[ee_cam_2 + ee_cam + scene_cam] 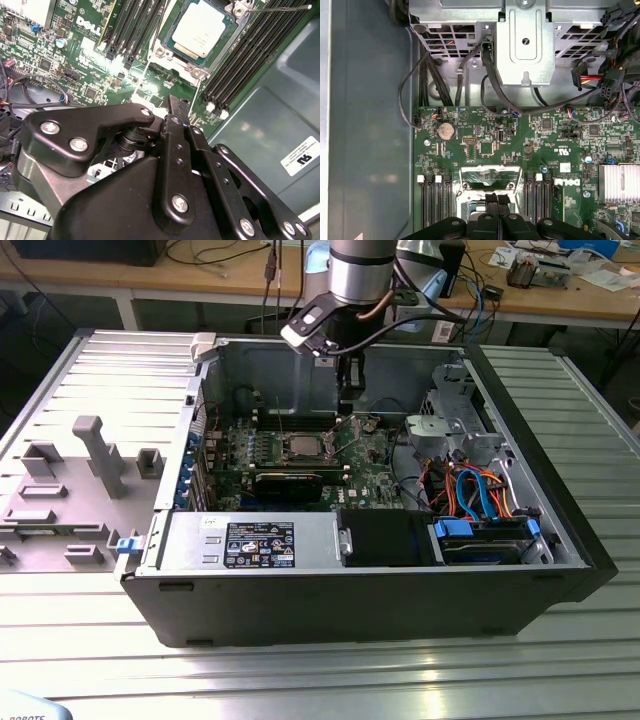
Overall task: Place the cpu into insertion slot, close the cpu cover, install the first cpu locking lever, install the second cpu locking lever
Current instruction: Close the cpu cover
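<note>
A ribbed silver metal bench (400,680) carries an open black computer case (350,610) lying on its side, with long wooden benches (200,285) strewn with cables behind it. On the exterior view's left, a grey moulded plastic panel (80,480) with raised blocks lies beside the case. Inside the case are a green circuit board (530,130), a silver power supply box (250,540) with a black label, a silvery perforated drive cage (525,45), blue and orange cables (480,490) and a long black graphics card (290,483). The arm's black gripper (497,196) reaches down into the case over the board. Its fingers (491,202) are pressed together with nothing seen between them. The cpu (202,30), a small flat square chip with a dull silver-grey metal top, sits flat in the insertion slot (194,61), a square dark socket with a silvery rim between rows of narrow black memory slots (250,55). The cpu cover (490,177), a thin silvery metal frame with a large square window, stands raised off the slot. The fingertips are right at its edge, though I cannot tell whether they touch it. A thin wire lever (280,7) stands free beside the slot.
</note>
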### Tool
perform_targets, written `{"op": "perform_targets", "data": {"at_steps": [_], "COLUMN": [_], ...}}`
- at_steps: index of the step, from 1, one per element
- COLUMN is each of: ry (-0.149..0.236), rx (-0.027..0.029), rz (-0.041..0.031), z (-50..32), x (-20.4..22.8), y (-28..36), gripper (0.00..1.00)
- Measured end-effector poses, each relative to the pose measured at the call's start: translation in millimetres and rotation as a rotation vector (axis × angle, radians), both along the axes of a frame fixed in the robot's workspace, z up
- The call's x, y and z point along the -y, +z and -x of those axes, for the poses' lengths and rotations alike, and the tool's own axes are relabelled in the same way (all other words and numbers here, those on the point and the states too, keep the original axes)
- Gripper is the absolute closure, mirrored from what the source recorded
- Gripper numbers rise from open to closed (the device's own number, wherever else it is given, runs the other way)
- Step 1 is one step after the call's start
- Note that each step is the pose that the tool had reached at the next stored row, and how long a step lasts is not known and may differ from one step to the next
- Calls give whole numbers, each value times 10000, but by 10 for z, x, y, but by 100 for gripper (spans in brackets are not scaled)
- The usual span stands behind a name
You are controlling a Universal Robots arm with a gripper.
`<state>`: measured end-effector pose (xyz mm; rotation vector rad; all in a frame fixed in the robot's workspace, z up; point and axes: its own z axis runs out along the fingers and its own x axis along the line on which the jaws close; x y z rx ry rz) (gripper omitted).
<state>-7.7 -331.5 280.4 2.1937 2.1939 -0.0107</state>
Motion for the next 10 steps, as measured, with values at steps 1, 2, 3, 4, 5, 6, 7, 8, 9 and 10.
{"op": "perform_targets", "data": {"at_steps": [1, 2, 3, 4, 5, 6, 7, 8, 9, 10], "ry": [0, 0, 0, 0, 0, 0, 0, 0, 0, 0], "rx": [-1, 0, 0, 0, 0, 0, 0, 0, 0, 0], "rz": [0, 0, 0, 0, 0, 0, 0, 0, 0, 0], "z": [-3, -6, -9, -11, -17, -25, -28, -32, -35, -38], "x": [0, 0, 0, 0, 0, 0, 0, 0, 0, 0], "y": [0, 0, 0, 0, 0, 0, 0, 0, 0, 0], "gripper": [89, 89, 89, 89, 89, 89, 89, 89, 89, 89]}}
